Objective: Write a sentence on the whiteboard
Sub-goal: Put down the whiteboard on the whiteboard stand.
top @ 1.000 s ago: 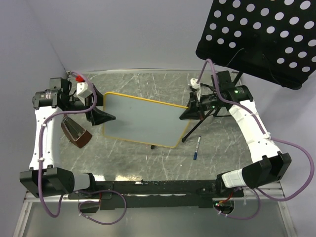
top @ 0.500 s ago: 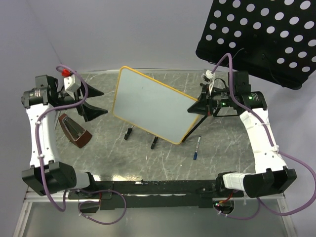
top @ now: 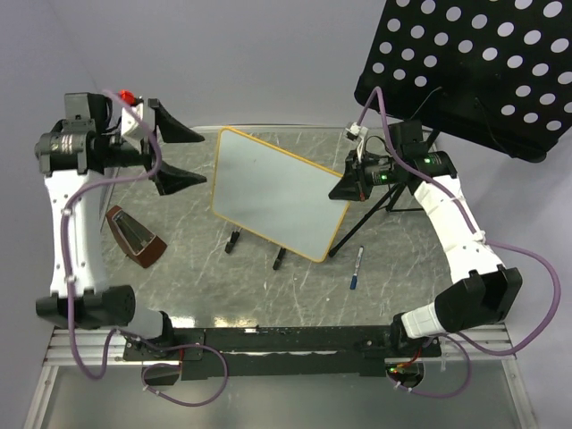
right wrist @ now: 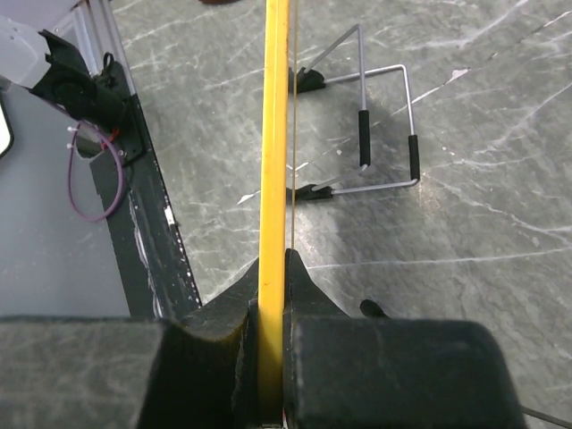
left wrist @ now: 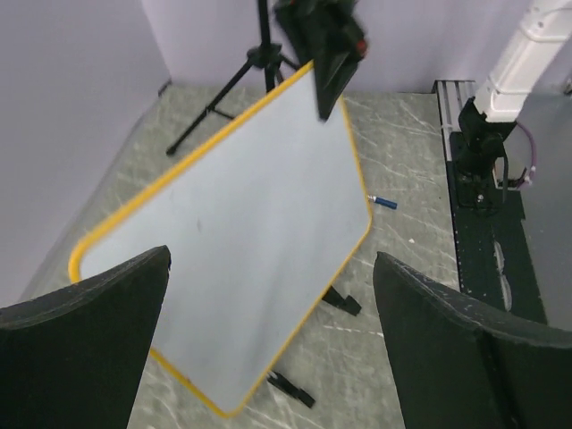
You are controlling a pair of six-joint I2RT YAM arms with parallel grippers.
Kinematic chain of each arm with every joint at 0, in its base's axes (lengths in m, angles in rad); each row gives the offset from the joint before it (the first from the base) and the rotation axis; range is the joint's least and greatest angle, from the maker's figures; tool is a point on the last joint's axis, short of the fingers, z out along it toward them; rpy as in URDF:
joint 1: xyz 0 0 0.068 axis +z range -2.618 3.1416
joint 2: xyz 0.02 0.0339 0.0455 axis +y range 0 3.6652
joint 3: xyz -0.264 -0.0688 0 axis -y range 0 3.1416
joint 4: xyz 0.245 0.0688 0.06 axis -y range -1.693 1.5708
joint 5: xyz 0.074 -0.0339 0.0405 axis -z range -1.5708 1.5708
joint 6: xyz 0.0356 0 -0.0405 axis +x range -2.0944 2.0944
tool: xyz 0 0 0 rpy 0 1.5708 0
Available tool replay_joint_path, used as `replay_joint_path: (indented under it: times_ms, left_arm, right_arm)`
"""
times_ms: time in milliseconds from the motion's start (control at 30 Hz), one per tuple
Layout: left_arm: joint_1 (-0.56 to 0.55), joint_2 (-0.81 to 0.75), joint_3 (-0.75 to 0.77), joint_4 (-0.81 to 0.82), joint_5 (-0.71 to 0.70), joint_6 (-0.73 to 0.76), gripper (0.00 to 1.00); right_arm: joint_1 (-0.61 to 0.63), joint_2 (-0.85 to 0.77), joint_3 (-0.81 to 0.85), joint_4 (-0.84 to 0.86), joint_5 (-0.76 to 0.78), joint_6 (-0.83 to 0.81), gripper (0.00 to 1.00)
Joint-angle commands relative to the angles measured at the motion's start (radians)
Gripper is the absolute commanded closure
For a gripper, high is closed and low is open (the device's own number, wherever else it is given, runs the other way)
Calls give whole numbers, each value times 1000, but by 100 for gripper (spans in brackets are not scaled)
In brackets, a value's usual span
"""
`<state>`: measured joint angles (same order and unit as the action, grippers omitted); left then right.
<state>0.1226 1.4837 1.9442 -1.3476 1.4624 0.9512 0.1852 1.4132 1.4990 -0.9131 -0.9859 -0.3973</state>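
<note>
1. Two fingers of the right gripper (top: 340, 190) were clamped tight on the whiteboard (top: 273, 192), gripping the tan-orange frame at the board's 3 o'clock edge. The right wrist view showed the frame seated in the notch between them.
2. The left gripper (top: 204, 158) was spread wide and held nothing. It stood at 9 o'clock of the board, apart from it.
3. The whiteboard was positioned over the centre of the table (top: 179, 286), tilted, with its black clip feet (top: 233, 243) at 6 o'clock beneath it. Whether the feet touched the table could not be determined.
4. The board face was blank in both the top view and the left wrist view. No marker stroke was visible, so writing was judged not begun.
5. A marker (top: 357, 268) lay on the table at 5 o'clock of the board, near its lower corner. Neither gripper touched it.
6. Status, as a judgement: only the board had been taken in hand. Remaining work was to settle the board, pick up the marker, and do all of the writing.
</note>
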Motion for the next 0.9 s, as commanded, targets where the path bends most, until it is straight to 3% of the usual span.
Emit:
replay_joint_path:
  times_ms: [0,200,367,500,733,867]
  left_arm:
    - [-40,-137,90,-8,230,41,0]
    - [-20,-204,-4,35,227,105,1]
    - [35,-163,-74,-16,228,240,3]
    - [63,-145,-113,-18,228,253,3]
    - [65,-209,14,-12,231,270,3]
    - [61,-315,7,177,231,209,3]
  right_arm:
    - [26,4,15,101,-86,20,100]
    - [39,53,23,140,-59,32,100]
    - [57,82,18,174,-27,43,100]
    - [63,101,1,194,-16,44,100]
    - [66,121,-29,194,-43,48,100]
    - [69,115,-57,201,-54,57,100]
